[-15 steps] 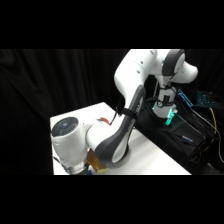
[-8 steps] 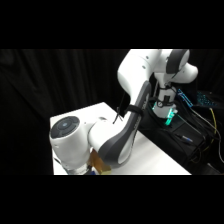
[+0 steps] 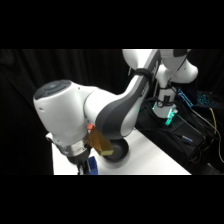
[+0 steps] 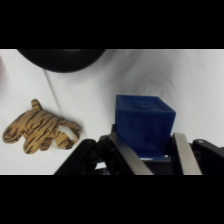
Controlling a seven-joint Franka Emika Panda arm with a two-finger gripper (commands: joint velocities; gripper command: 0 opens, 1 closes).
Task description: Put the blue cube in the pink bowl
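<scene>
The blue cube [image 4: 145, 122] sits between my gripper's [image 4: 149, 141] two fingers, which press its left and right sides. In the side view the cube [image 3: 93, 165] hangs under the wrist at the table's near-left corner, with the gripper [image 3: 86, 168] shut on it. Most of the pink bowl is hidden behind the arm. Only a salmon sliver [image 3: 90, 128] shows beside the wrist.
A glossy black bowl [image 3: 119, 150] stands just right of the gripper and fills the upper left of the wrist view [image 4: 62, 59]. A striped tiger toy [image 4: 40, 132] lies on the white table [image 4: 190, 80] left of the cube. Black equipment and cables [image 3: 175, 125] sit beyond the table's right edge.
The wrist has risen and come closer to the camera with the blue cube still held, and it now looms larger in the side view.
</scene>
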